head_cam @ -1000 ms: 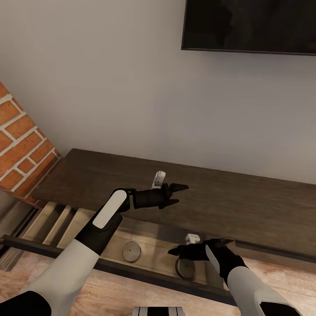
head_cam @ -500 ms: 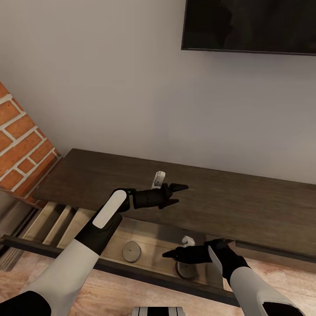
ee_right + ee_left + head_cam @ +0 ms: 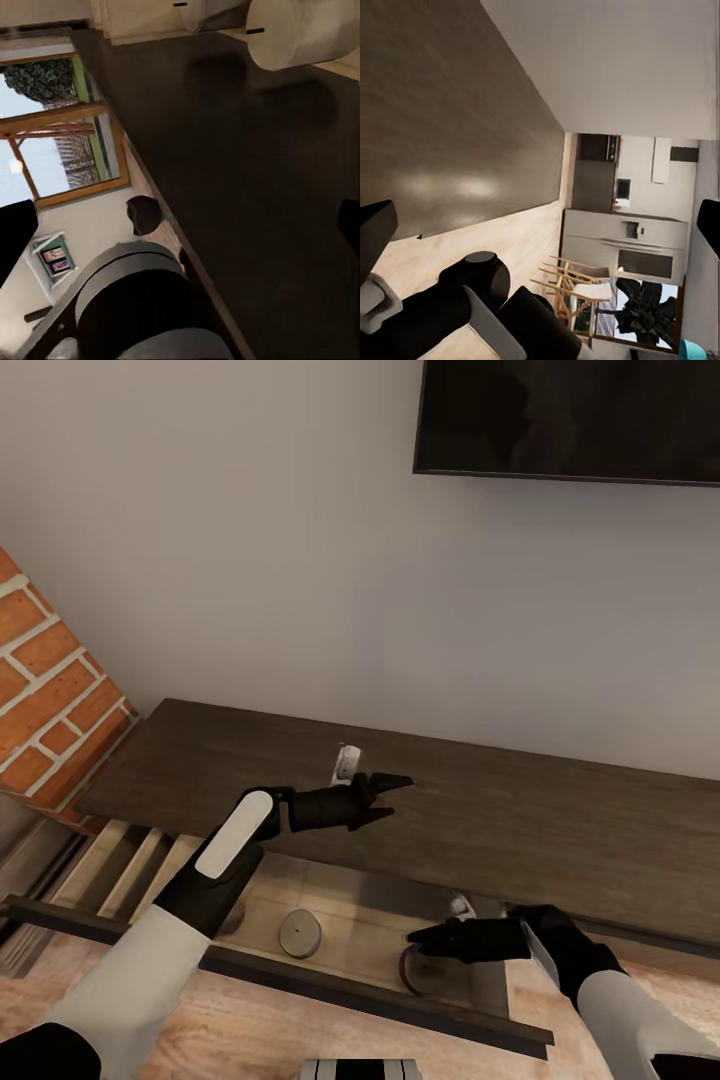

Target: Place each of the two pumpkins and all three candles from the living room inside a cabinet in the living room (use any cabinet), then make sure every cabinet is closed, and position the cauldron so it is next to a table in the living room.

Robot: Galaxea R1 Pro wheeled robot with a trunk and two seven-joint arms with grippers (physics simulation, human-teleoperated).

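Cabinet (image 3: 520, 830): long dark-brown unit against the grey wall, one drawer (image 3: 330, 950) pulled out toward the robot, pale inside.

In the drawer: one candle (image 3: 299, 934) seen clearly from above, a pale disc with a dark wick. A second candle (image 3: 425, 968) is partly covered by the right gripper (image 3: 425, 943). A third round shape sits under the left forearm, too hidden to identify. Pumpkins and cauldron: cannot place them.

Screen (image 3: 568, 418) on the wall is cut off by the frame's top and right edges. Brick column (image 3: 45, 680) is cut off at left.

Left gripper (image 3: 392, 797): arm stretched forward over the cabinet top, fingers pointing right, parted, nothing between them.

Right gripper: forearm enters from lower right, fingers pointing left over the drawer, spread apart, holding nothing. Contact with the candle beneath: cannot tell.
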